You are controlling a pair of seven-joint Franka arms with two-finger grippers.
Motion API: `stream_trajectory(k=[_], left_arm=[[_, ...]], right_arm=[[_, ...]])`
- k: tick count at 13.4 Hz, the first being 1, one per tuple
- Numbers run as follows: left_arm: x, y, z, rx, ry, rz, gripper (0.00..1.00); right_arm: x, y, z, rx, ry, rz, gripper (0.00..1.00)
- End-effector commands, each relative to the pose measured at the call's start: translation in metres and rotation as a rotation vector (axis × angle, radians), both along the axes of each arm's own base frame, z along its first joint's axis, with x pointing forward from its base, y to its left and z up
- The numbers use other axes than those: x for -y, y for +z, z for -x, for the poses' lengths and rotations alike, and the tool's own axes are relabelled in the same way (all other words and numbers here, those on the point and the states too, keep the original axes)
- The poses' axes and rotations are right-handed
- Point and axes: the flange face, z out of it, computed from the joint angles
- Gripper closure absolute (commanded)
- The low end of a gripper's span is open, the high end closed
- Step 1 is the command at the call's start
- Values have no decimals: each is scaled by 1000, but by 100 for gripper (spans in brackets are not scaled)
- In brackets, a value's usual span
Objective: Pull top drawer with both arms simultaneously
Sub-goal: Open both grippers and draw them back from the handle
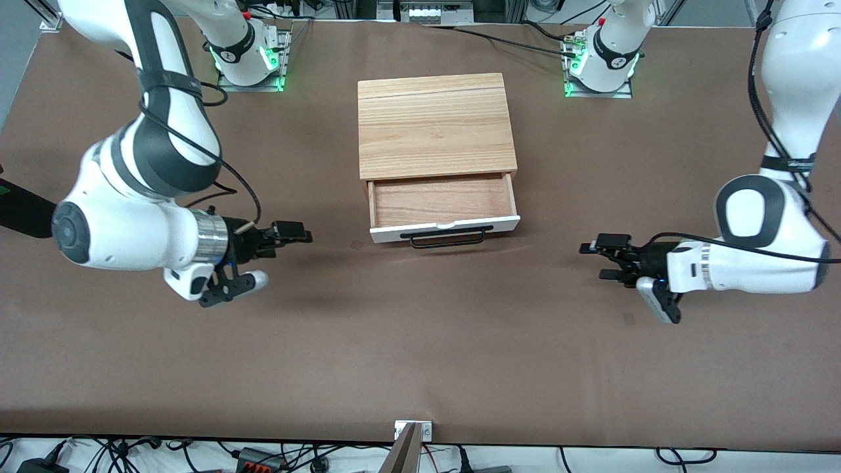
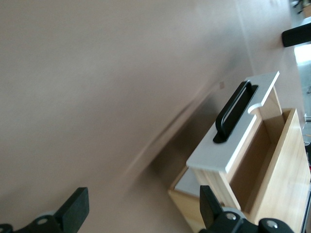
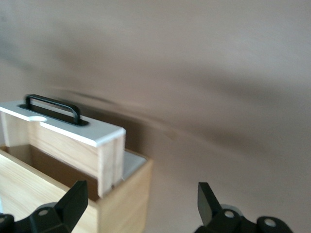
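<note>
Left gripper (image 1: 603,261): over bare table toward the left arm's end, level w/ the drawer front but well apart from it. Fingers spread wide, nothing between them; fingertips (image 2: 77,208) show spread in the left wrist view too.
Right gripper (image 1: 279,255): over the table toward the right arm's end, also clear of the drawer, pointing in at it. Jaws wide, holding nothing; fingertips (image 3: 76,201) frame the drawer corner in the right wrist view.
Top drawer (image 1: 441,205): pulled out part-way from the casing, white front panel toward the front camera, light wood floor showing, nothing inside.
Handle (image 1: 451,237): black bar across the middle of the white front, no gripper touching it.
Casing (image 1: 435,124): light-wood box at mid-table, between the two arms, top bare.
Table (image 1: 420,355): brown surface, drawer unit sits farther from the front camera than both grippers' spots.
</note>
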Motion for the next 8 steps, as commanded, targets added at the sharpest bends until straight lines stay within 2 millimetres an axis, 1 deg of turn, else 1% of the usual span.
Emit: stream_trajectory(k=[1, 2, 3, 4, 5, 6, 7, 8], left_arm=[[-18, 34, -1, -18, -9, -167, 0], [-25, 51, 1, -20, -38, -222, 0], [-33, 71, 6, -34, -46, -249, 0], [-36, 84, 9, -35, -40, -263, 0], [-46, 91, 11, -24, -36, -325, 0], [-51, 110, 14, 8, -33, -409, 0], [-54, 128, 18, 25, -9, -457, 0], [-58, 147, 25, 27, 26, -486, 0]], right_arm=[[42, 37, 10, 4, -81, 136, 0], [56, 43, 10, 16, -106, 194, 0], [76, 46, 7, 27, -130, 242, 0], [95, 55, 6, 47, -150, 291, 0], [108, 75, 11, 86, -157, 345, 0], [123, 95, 16, 126, -163, 388, 0], [139, 104, 18, 143, -167, 408, 0], [148, 115, 22, 162, -169, 402, 0]])
